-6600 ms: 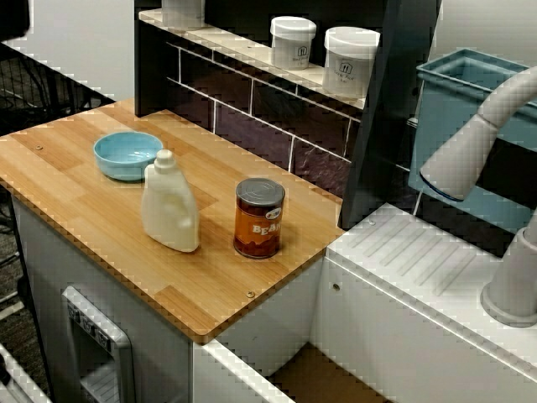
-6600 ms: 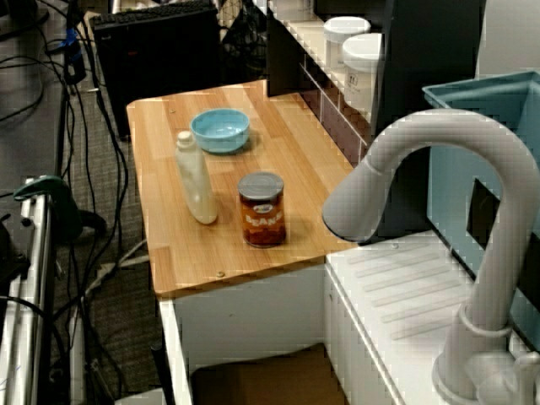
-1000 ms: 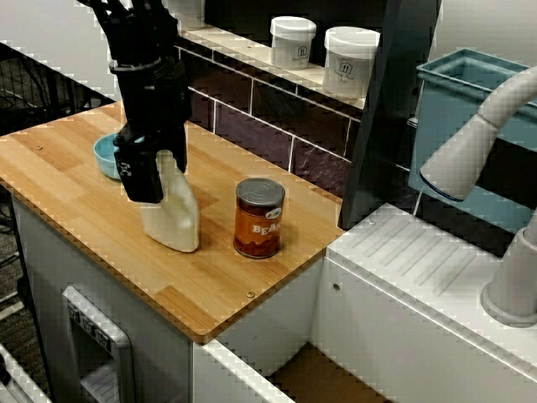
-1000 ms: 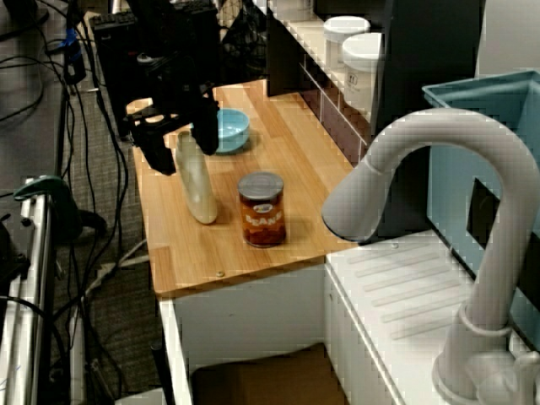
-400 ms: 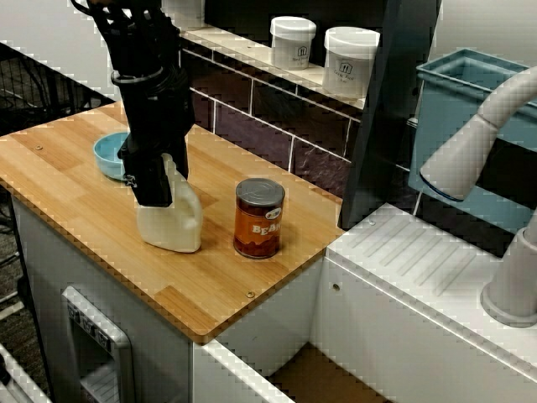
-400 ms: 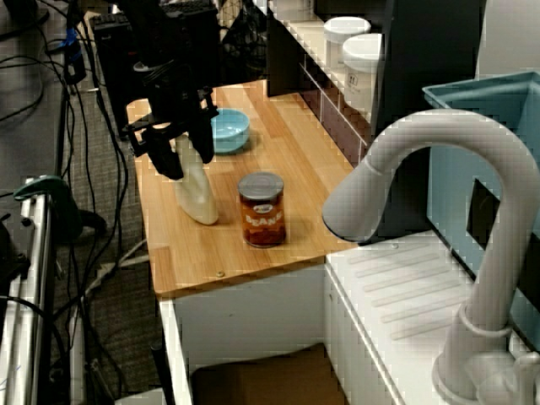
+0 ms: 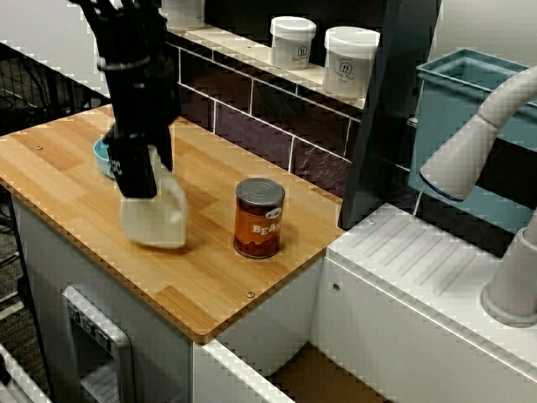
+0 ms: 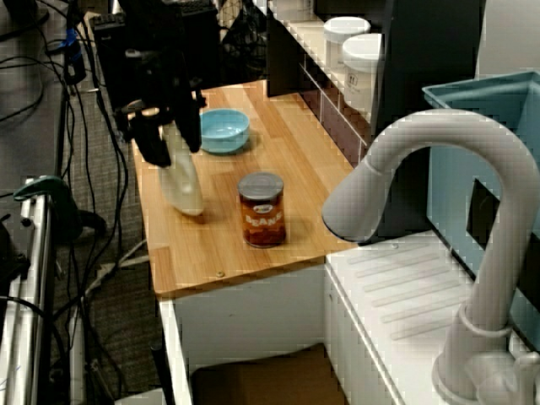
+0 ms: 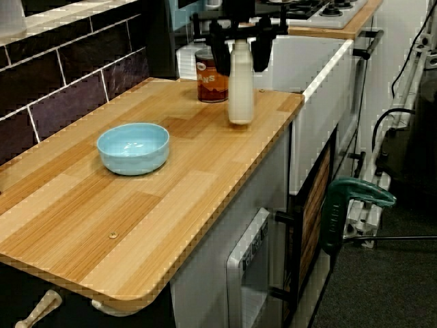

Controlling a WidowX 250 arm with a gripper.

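On the pale wooden surface, which fills the left of the high view across it, a black robot arm comes down from the top corner. To the right stands a white sink unit with a grey faucet, and a teal bin sits behind the spout. The end effector is pinched on the upper part of a white plastic bottle. In the view along the surface from the bowl end, one dark finger sits on either side of the bottle's neck, just under the cap. The bottle hangs near the front edge of the surface, left of the middle. It looks roughly upright from the bowl end and leans a little in the view from behind the faucet. Its body is blurred in the high view, and I cannot tell whether its base rests on the wood or is just clear of it. A light-blue bowl sits behind the arm, toward the tiled back wall, apart from the bottle. A brown-labelled can with a grey lid stands upright near the bottle, on the sink side, not touching it. Two white lidded jars stand side by side on the shelf above the dark tiles.
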